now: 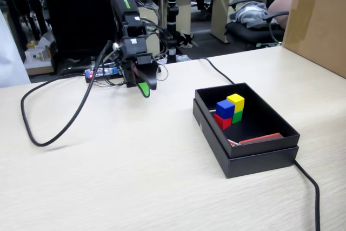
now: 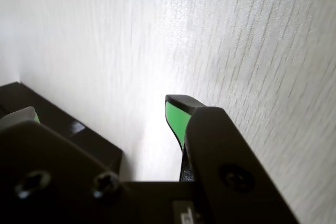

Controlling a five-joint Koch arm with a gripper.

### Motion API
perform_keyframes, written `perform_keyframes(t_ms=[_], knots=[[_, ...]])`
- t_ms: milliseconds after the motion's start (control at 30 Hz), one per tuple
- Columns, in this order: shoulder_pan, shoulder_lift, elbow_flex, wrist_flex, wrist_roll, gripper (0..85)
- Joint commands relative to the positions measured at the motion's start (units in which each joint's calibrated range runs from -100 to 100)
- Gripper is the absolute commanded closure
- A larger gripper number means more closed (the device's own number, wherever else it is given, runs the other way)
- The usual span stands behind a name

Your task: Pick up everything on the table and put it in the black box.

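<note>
One table (image 1: 135,177), light beige wood grain, the largest item we list; its top carries no cube that we can see; one black box (image 1: 254,158), shallow matte card, stands on it at the right of the fixed view, light and likely to slide if nudged; one gripper (image 1: 145,86) hangs above the table left of the box, well apart from it, its green-lined jaws parted with bare wood between them in the wrist view, holding nothing; four cubes inside the box, stacked two on two: one blue cube (image 1: 225,109) over one red cube (image 1: 222,121), one yellow cube (image 1: 236,101) over one green cube (image 1: 237,116); we judge them light, rigid, matte, best pinched across opposite flat faces.
</note>
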Motion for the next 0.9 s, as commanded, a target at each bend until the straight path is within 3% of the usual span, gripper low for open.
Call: perform_keyframes(t_ms=[0, 500, 867], knots=[[0.0, -3.1, -2.6, 10.0, -0.9, 38.2], [-0.6, -5.6, -28.4, 31.5, -0.7, 37.9], [-1.7, -5.8, -30.6, 29.0, -1.0, 36.8]])
